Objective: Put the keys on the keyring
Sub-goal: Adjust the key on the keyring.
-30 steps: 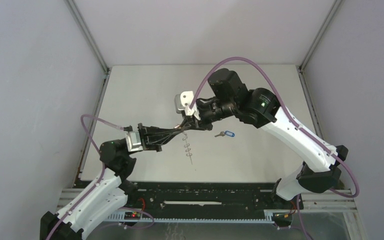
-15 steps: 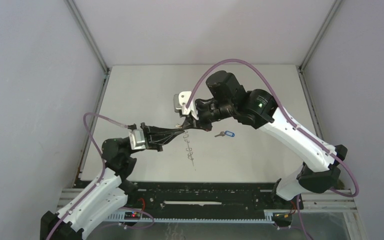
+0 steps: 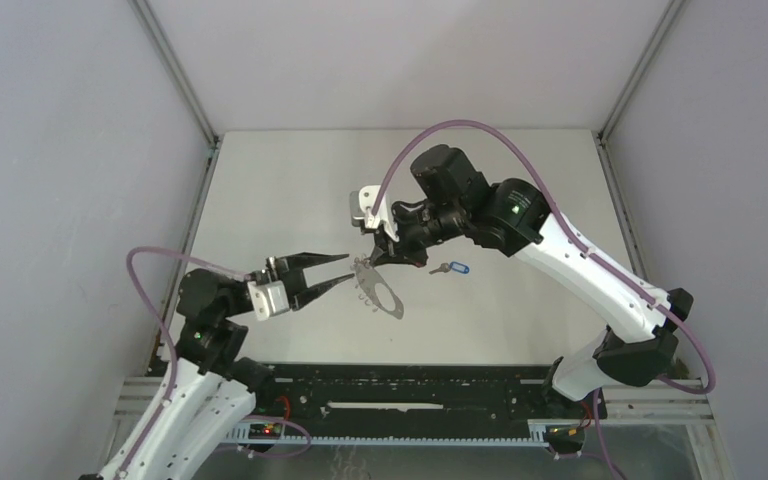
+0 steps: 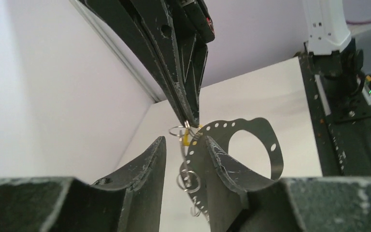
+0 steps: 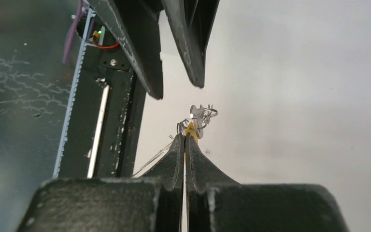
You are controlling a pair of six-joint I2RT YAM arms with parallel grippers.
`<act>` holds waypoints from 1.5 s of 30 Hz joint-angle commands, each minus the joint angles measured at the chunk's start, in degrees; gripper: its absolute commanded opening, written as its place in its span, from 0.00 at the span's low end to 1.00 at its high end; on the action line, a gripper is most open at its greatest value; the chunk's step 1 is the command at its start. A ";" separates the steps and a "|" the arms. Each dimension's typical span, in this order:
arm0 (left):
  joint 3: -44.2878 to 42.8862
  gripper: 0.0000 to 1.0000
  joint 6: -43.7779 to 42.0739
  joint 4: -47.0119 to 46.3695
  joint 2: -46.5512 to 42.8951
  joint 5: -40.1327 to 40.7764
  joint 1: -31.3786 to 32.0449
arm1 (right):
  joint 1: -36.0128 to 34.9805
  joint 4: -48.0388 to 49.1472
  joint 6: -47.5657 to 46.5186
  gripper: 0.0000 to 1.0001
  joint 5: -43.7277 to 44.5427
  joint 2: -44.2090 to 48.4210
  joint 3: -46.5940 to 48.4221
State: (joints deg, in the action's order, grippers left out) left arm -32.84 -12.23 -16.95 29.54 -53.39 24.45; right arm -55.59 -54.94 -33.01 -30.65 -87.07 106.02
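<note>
Keyring (image 3: 388, 300): thin grey perforated hoop, hung mid-table by its small loops (image 4: 188, 180) from the clamped-shut right gripper (image 3: 372, 260). Long axis slanting from the pinched end down toward the near right; contact of the low end with the table (image 3: 280, 180) not discernible. Yellow key (image 5: 190, 129) at the same fingertips; threaded or not, unclear. Blue key (image 3: 452, 268) flat on table, apart, unattached. Left gripper (image 3: 346, 270) beside the loops, jaws parted, empty. Halfway at best.
</note>
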 commanded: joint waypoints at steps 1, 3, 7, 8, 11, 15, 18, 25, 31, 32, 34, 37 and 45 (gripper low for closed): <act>-5.20 0.40 -18.43 18.92 -1.06 -4.52 -1.59 | -0.28 -0.68 1.14 0.00 -3.55 1.51 0.10; -6.06 0.40 -24.03 21.80 0.07 -5.66 -1.59 | -0.43 -0.82 1.28 0.00 -4.25 1.26 0.21; -7.47 0.41 -29.27 22.16 3.91 -6.12 -1.59 | -1.20 -1.50 1.41 0.00 -5.06 0.53 0.76; -8.21 0.42 -29.27 22.38 4.97 -6.35 -1.59 | -1.45 -1.64 1.46 0.00 -5.19 0.43 0.64; -10.16 0.45 -29.39 23.29 7.18 -8.44 -1.55 | -2.03 -2.07 1.42 0.00 -5.38 -0.02 0.59; -10.67 0.37 -28.27 23.05 7.39 -10.15 -1.41 | -2.15 -1.96 1.79 0.00 -5.40 -0.12 0.50; -10.52 0.25 -27.34 23.17 6.53 -11.12 -1.42 | -2.15 -1.35 1.98 0.00 -4.71 -0.03 0.18; -9.67 0.17 -29.05 26.83 3.08 -13.10 -1.42 | -1.12 1.40 3.96 0.00 -2.82 0.65 -1.30; -9.16 0.00 -31.59 28.24 2.58 -12.69 -1.42 | -1.10 1.93 4.60 0.00 -2.59 0.32 -1.71; -9.17 0.00 -31.93 28.21 2.55 -12.27 -1.42 | -1.07 1.98 4.61 0.00 -2.76 0.32 -1.80; -8.96 0.01 -32.95 28.24 2.35 -11.29 -1.41 | -1.08 1.86 4.50 0.00 -3.41 0.41 -1.91; -8.71 0.63 -35.29 28.29 2.10 -10.16 -1.42 | -1.39 1.07 4.11 0.00 -4.35 0.09 -1.87; -10.49 0.67 -45.18 29.96 3.84 -10.30 -1.31 | -2.13 -0.38 3.74 0.00 -6.01 -1.55 -0.98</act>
State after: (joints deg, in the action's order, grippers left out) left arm -40.71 -51.03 11.55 31.99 -63.11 23.27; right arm -57.04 -55.64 -29.65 -34.63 -88.05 103.96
